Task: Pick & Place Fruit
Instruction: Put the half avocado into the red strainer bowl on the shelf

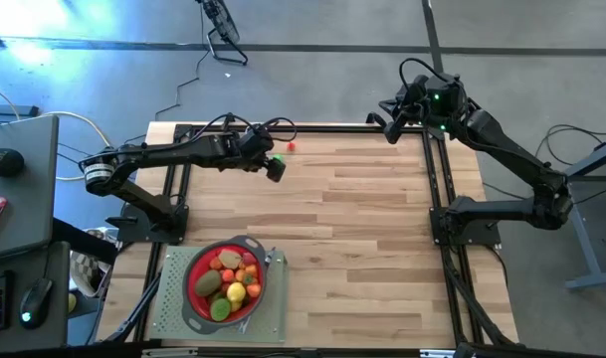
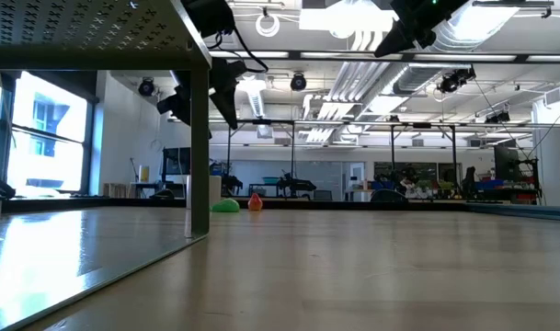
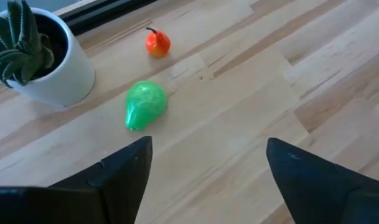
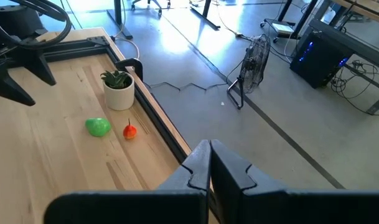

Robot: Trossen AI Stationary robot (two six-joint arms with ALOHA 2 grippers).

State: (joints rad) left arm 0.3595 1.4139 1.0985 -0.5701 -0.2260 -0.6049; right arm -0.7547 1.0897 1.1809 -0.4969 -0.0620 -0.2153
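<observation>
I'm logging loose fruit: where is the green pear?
The green pear lies on the table's far edge, beside the red-orange fruit and white plant pot, just ahead of the open left gripper.

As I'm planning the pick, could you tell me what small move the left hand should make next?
Probably ease down and forward over the green fruit: the left hand hovers open above the table with the fruit ahead of its fingers, not yet between them.

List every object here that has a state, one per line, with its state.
Left gripper: fingers open, above the green fruit.
Right gripper: fingers shut, empty, beyond the table's far edge.
Red-orange fruit: loose on table.
Strainer: holding fruit.
Potted plant: upright.
</observation>
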